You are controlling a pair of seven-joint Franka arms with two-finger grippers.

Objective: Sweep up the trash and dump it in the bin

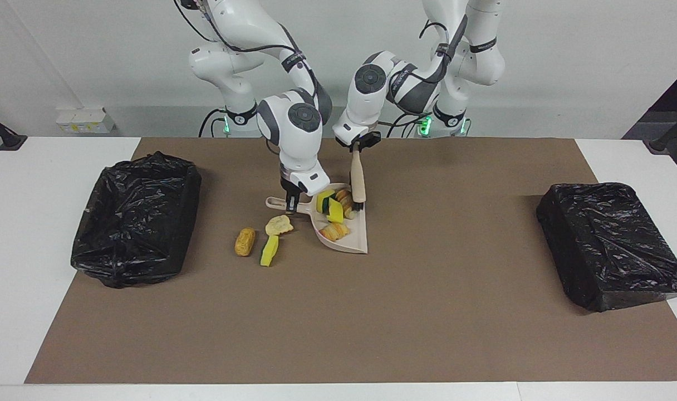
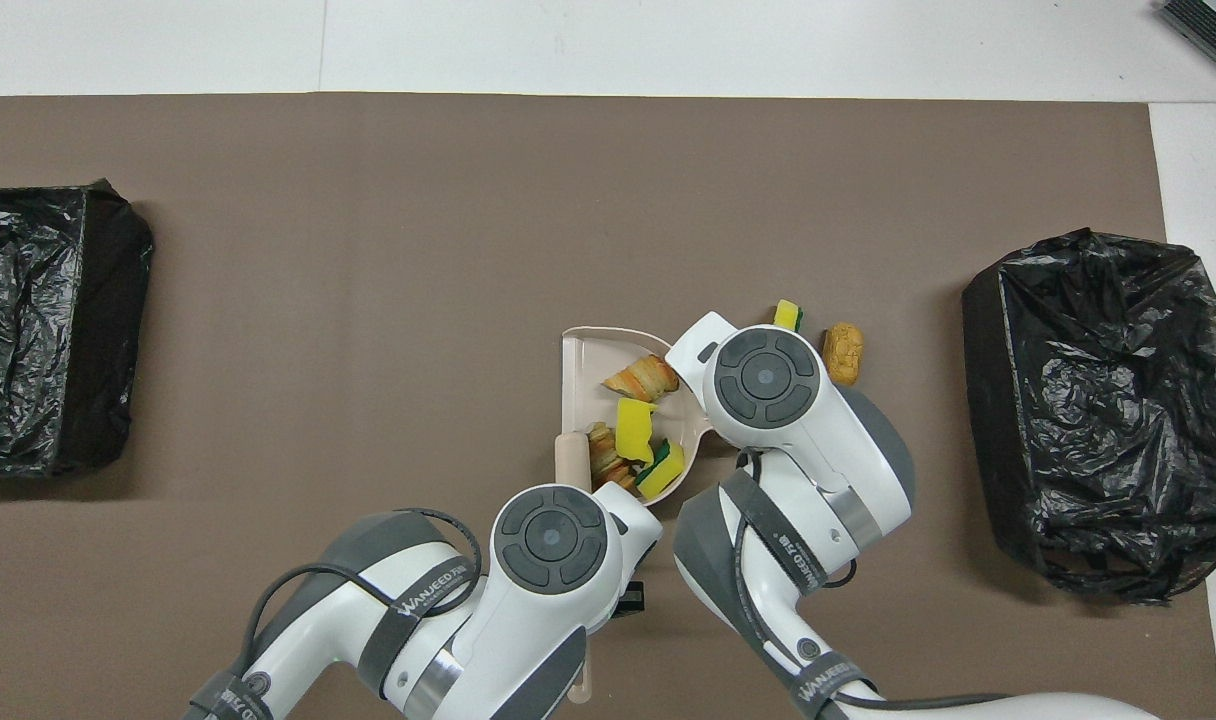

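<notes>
The beige dustpan (image 1: 354,240) lies on the brown mat, its mouth toward the left arm's end; it also shows in the overhead view (image 2: 580,362). Several scraps of trash (image 1: 334,214) lie in it: yellow-green sponge pieces and tan bread-like lumps (image 2: 640,378). Three scraps lie on the mat beside the pan toward the right arm's end: a tan lump (image 1: 245,241), a yellow-green sponge piece (image 1: 269,250) and a pale yellow piece (image 1: 279,225). My right gripper (image 1: 292,201) is shut on the dustpan's handle. My left gripper (image 1: 359,146) is shut on the beige hand brush (image 1: 358,181), whose bristles rest in the pan's mouth.
A bin lined with a black bag (image 1: 135,217) stands at the right arm's end of the mat. A second bin in a black bag (image 1: 611,242) stands at the left arm's end. The brown mat (image 1: 427,312) covers most of the white table.
</notes>
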